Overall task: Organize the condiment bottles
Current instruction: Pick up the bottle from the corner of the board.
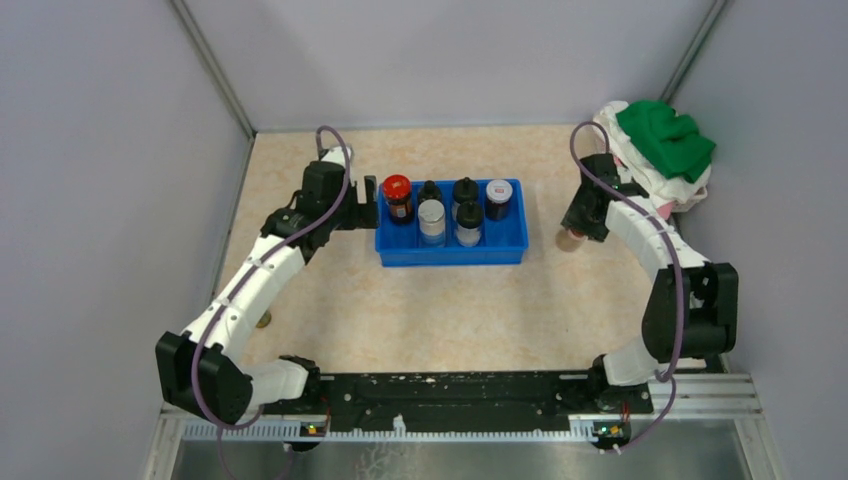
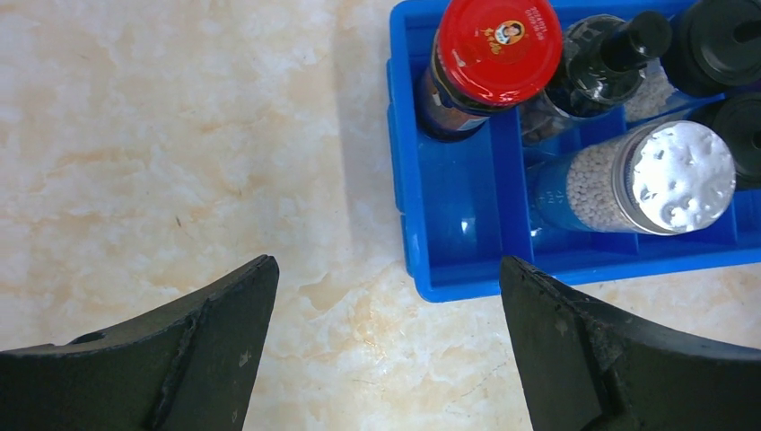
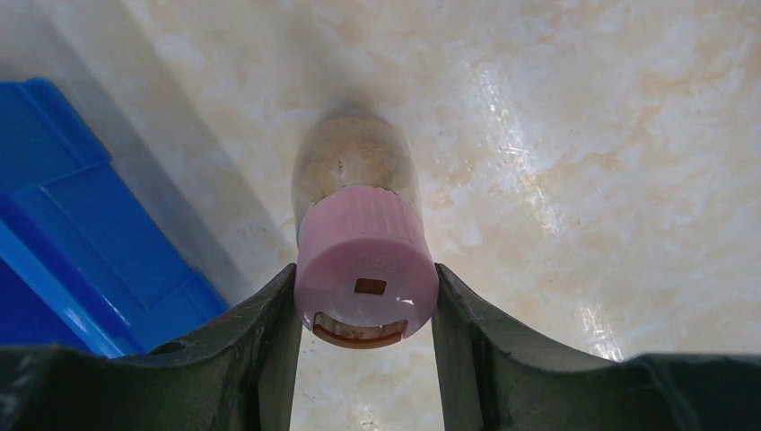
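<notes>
**A:** Since the pink-cap bottle (image 3: 366, 269) is pinched by its cap in the right claw (image 3: 363, 280), with one finger pressed to each side, how would you carry it?

**B:** Straight up first. The body hangs below the claw, over the counter (image 3: 583, 180), and I can't tell whether its base rests there. The hold is on the cap alone, so a quick swing could make the body tip. I'd go slow and level.

**A:** Where does it go?

**B:** To the tray (image 3: 81, 233), just off to the claw's left. The end nearest the claw seems to have a free slot. Lift until the base is above the rim, move across, then lower it straight down between the dividers.

**A:** What are the risks?

**B:** The other bottles (image 1: 465, 205) stand close together further left of the claw. Come in from above rather than sideways, so the fingers don't knock a neighbour. Let go only once the base is seated.

**A:** And the left claw (image 2: 388, 265)?

**B:** It's spread wide and holds nothing, hovering over bare counter. The tray's corner is just ahead and to its right, with the red-cap jar (image 2: 498, 40) beyond that. It's well away from the right claw, so I'd leave it out of this move.
</notes>
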Motion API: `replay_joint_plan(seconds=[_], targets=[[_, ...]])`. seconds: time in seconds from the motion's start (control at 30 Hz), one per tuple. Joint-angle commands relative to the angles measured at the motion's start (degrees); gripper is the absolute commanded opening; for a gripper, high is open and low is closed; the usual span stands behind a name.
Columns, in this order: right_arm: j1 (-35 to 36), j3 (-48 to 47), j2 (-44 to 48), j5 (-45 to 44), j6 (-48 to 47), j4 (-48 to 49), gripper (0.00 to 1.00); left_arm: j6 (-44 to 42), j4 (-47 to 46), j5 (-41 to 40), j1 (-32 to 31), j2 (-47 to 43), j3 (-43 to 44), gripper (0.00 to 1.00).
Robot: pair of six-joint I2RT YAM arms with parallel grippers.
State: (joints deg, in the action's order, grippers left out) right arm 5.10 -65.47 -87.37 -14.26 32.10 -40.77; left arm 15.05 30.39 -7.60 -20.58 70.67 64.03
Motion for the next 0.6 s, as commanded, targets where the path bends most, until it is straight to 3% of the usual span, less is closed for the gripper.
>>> replay_joint_plan(seconds=[0.0, 0.3, 0.57], targets=[[2.4, 3.7, 3.2, -1.0, -2.4, 5.4, 0.0, 0.8, 0.5, -4.6, 0.5, -0.5, 2.2, 0.99], [5.5, 4.2, 7.1, 0.5, -6.9, 6.4, 0.0, 8.6, 12.3, -19.1, 0.8, -4.1, 6.3, 0.99], [8.8, 2.8, 7.5, 2.0, -8.1, 7.3, 0.0, 20.2, 21.8, -21.7, 6.0, -5.5, 7.2, 0.99]])
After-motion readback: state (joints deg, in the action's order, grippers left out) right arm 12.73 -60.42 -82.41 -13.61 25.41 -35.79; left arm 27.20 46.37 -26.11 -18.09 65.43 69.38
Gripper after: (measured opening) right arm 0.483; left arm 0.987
